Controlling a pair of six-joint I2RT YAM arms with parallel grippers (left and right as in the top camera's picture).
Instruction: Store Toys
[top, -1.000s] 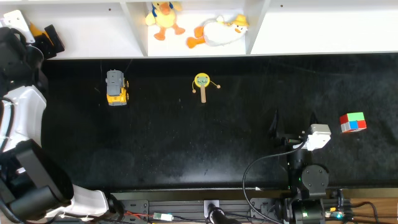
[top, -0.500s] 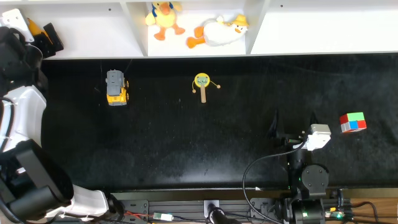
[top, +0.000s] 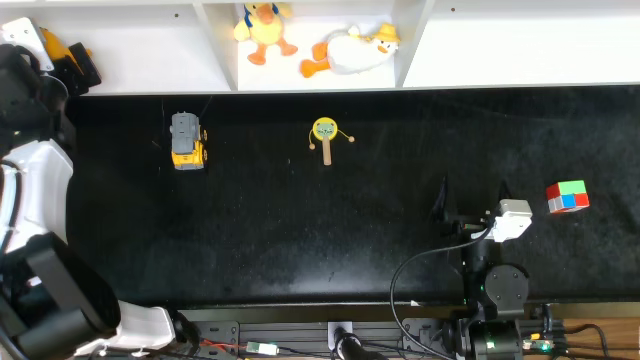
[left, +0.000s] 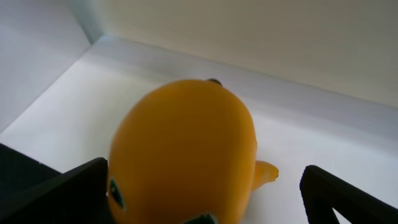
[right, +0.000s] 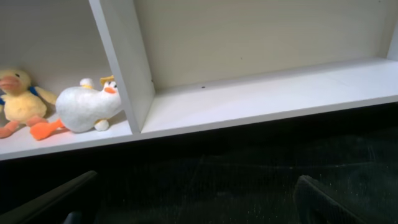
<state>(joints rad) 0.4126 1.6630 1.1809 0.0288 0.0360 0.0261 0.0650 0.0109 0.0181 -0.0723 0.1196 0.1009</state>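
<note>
left claw (top: 74, 58) around orange toy (left: 183, 152), edged slightly back out of left shelf compartment (top: 140, 50)

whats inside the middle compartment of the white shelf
Two plush toys: a yellow duck and, beside it, a white duck with orange feet. The compartment runs past the top view's edge, so its back wall, and anything behind the toys, is covered.

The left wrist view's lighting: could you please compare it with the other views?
Left wrist view: the orange toy is evenly lit, without glare, against a bright white shelf. Right wrist view: shelf bright, black table dim. Top view: same contrast.
</note>
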